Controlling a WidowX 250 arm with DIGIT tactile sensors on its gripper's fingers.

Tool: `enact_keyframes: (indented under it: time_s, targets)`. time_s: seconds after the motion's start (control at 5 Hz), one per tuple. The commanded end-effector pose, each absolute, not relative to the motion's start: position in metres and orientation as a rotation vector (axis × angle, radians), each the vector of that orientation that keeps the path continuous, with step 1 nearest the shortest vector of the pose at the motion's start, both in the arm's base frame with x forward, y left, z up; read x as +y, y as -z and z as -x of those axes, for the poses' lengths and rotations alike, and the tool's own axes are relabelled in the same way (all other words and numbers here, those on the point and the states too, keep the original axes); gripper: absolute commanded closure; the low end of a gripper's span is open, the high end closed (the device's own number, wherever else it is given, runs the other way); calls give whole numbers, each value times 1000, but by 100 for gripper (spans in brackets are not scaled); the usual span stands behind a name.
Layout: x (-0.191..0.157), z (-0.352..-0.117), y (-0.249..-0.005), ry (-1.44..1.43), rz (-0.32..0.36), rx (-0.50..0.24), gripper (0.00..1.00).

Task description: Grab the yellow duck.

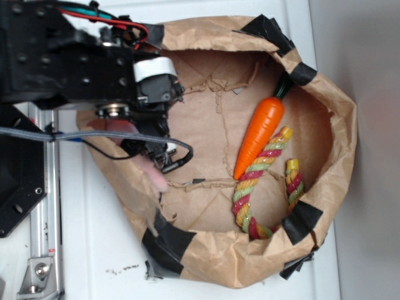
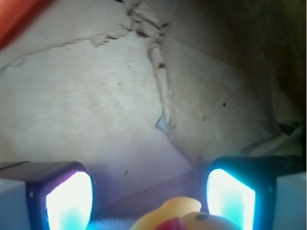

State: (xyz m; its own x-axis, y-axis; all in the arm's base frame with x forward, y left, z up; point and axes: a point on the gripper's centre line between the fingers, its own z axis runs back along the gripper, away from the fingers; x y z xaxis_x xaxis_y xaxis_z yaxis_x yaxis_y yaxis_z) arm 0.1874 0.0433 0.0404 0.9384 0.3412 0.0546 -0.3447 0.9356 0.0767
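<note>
Arm: the black robot arm (image 1: 75,59) reaches in from the left, over the rim of the brown paper bag (image 1: 337,125).
Gripper: in the exterior view the gripper (image 1: 147,147) points down near the bag's left wall; there is something pink (image 1: 156,178) just beneath it, too blurred to name.
Fingers: in the wrist view they (image 2: 69,199) stand wide apart, glowing at either lower corner, touching nothing.
Yellow duck: the yellow duck (image 2: 184,218) peeks in at the bottom edge of the wrist view, between the two fingers, with a red-orange bit on its head; I can't find it in the exterior view.
Bag floor: creased cardboard (image 2: 120,105), torn along a seam.
Carrot: the orange carrot (image 1: 259,134) lies tilted, right of centre, well apart from the gripper.
Rope: a multicoloured rope toy (image 1: 256,181) curls just beside the carrot's tip.
</note>
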Motion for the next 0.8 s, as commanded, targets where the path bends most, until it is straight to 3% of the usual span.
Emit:
enact_keyframes:
  time_s: [0.0,0.6]
  targets:
    - [58,-182,-40,-366,-121,-14,0]
    - [58,-182,-37,-369,-117,11,0]
